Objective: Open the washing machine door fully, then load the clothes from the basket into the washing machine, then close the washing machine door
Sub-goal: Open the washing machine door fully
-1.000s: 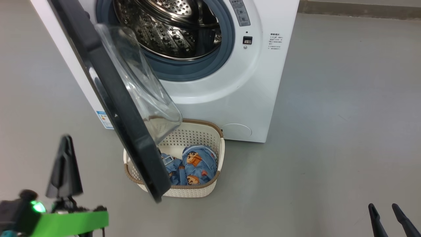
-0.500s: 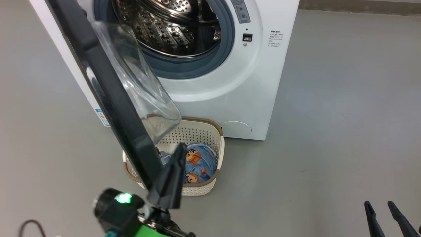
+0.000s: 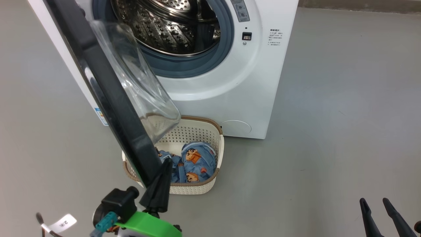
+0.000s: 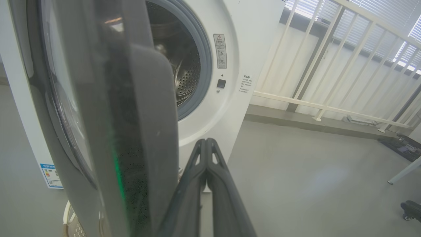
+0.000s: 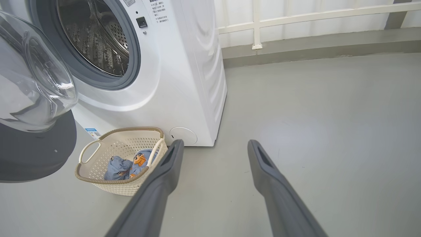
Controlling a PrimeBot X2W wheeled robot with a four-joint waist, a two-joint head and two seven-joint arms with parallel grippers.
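Observation:
The washing machine (image 3: pixel 256 82) shows its steel drum (image 3: pixel 171 26), and the washing machine door (image 3: pixel 108 98) stands partly open, its black rim slanting down over the basket (image 3: pixel 194 190). The clothes (image 3: pixel 194 161) lie in the basket, light blue with cartoon faces. My left gripper (image 3: pixel 167 161) is shut with nothing in it, its tips right at the door's lower edge, on the drum side; whether they touch it I cannot tell. In the left wrist view the shut gripper (image 4: pixel 206 142) sits just right of the door (image 4: pixel 138 131). My right gripper (image 5: pixel 216 144) is open, well above the floor, right of the basket (image 5: pixel 125 188).
A white railing (image 4: pixel 329 65) runs behind the machine on the right. Bare grey floor (image 3: pixel 329 131) spreads to the machine's right. A dark caster wheel (image 4: pixel 409 210) and a pale leg (image 4: pixel 404 171) stand at the far right. A blue energy label (image 3: pixel 100 116) is on the machine's front, at its lower left corner.
My left gripper has swung from the far left across to the door's lower edge, then drawn back slightly. The door and basket look unmoved. The camera has shifted a little.

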